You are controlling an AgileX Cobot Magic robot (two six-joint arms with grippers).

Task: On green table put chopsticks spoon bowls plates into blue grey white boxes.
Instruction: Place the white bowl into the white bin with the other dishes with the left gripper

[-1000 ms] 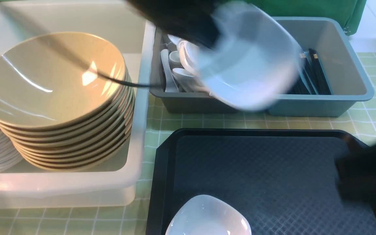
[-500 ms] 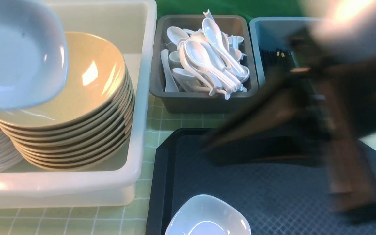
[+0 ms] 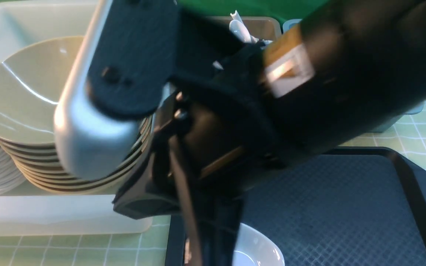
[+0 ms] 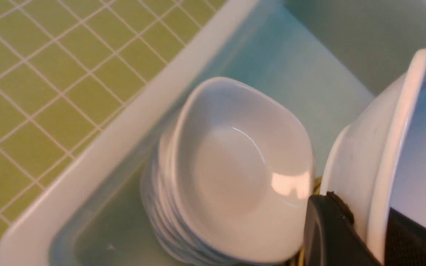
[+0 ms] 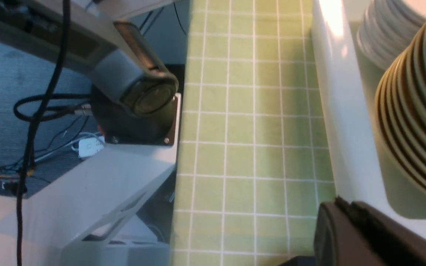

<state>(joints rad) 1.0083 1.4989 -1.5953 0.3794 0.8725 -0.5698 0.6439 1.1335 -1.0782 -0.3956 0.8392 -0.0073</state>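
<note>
Your left tool [image 4: 364, 231] pinches a plate [image 4: 412, 147] by its rim, tilted near the plate stack [image 4: 235, 173] in the white box [image 4: 98, 162] for nesting; your right tool [image 5: 346, 218] is clenched, seemingly empty.

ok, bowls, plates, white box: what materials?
Bowls: glazed ceramic or melamine, can't tell which; glossy tan with sharp highlights. Plates: glossy white, likely the same; bright glare spot. White box: plastic, semi-matte, slightly translucent, with a rounded moulded rim.

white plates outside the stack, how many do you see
2 plates: one clamped on edge in the left gripper over the white box; one on the black tray, partly behind an arm, which may hide more.
</note>
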